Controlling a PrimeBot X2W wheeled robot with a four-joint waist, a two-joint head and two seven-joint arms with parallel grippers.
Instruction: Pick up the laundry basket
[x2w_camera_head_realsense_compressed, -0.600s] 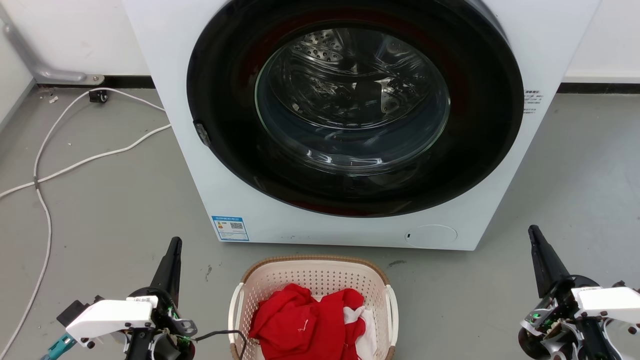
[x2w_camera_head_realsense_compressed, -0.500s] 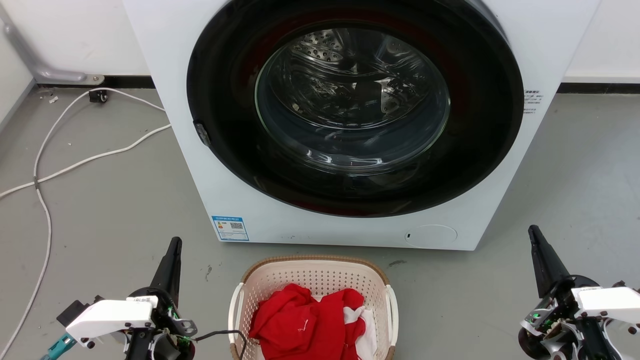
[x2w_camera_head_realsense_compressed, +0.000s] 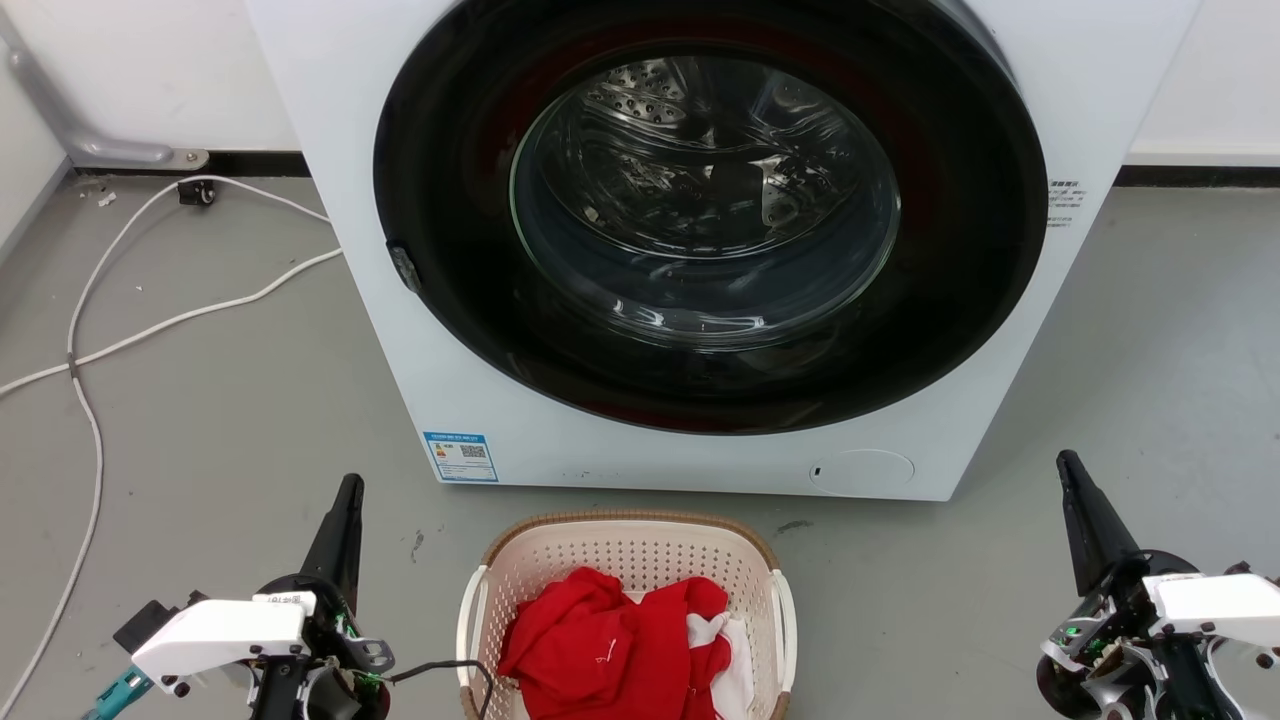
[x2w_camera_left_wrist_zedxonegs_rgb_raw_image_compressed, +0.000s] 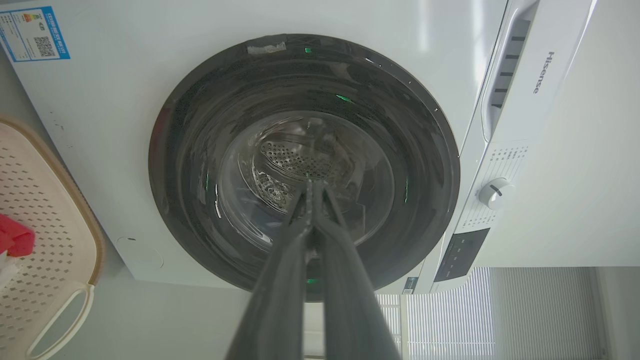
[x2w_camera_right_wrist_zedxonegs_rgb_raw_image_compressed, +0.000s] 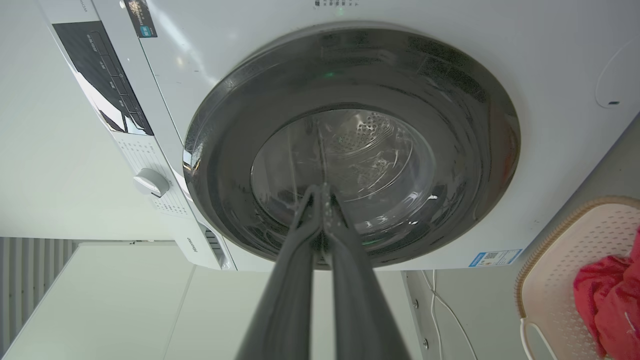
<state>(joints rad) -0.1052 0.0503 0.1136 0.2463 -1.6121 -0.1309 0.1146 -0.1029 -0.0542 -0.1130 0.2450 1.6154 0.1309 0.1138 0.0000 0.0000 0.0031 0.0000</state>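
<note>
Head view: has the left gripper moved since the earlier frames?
No. The left gripper stays below and left of the blue label on the washing machine, left of the laundry basket; no shift shows.

I see a white front-loading washing machine (x2w_camera_head_realsense_compressed: 640, 465) standing on the grey concrete floor (x2w_camera_head_realsense_compressed: 200, 430), its round dark glass door (x2w_camera_head_realsense_compressed: 705, 200) closed. A small blue label (x2w_camera_head_realsense_compressed: 460, 456) sits at its lower left corner. Thin white cables (x2w_camera_head_realsense_compressed: 180, 318) trail over the floor to its left.
</note>
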